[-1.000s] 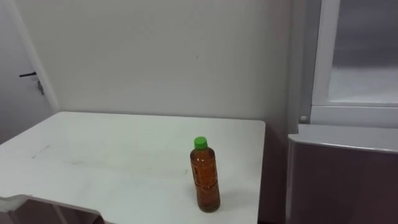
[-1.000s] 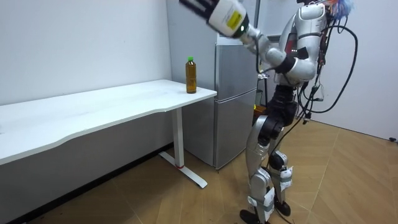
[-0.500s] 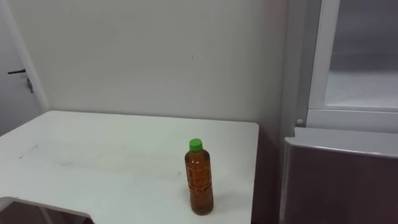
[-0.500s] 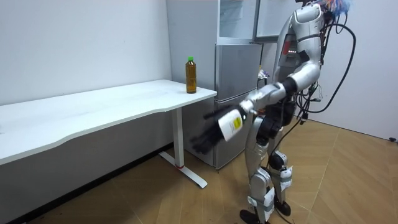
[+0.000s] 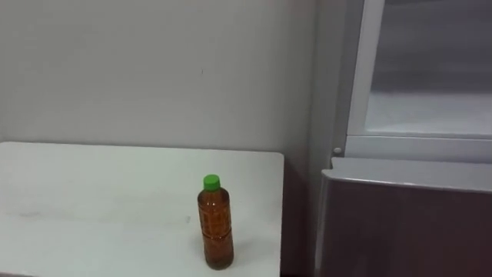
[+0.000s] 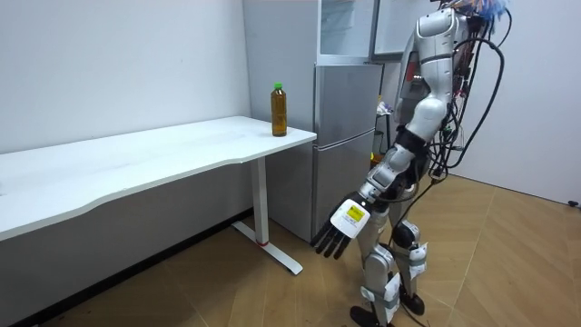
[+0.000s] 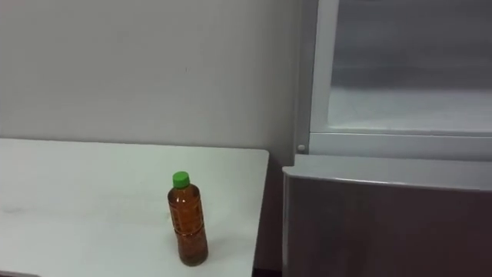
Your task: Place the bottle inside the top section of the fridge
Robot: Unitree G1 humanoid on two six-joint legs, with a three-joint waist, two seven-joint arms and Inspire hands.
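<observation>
bottle stands upright, green cap on, at lower centre of the frame. it rests on the white table, close to the table's right-hand end. that end sits just beside the fridge. the upper compartment, at upper right, appears open, presumably to receive the bottle. in the room view the left hand hangs low at lower centre, fingers straight and slightly spread, holding nothing, well apart from the bottle. judgement: pick-up not yet begun, and the reach comes next. the bottle's place near the table edge eases a grasp but risks a knock-off.
</observation>
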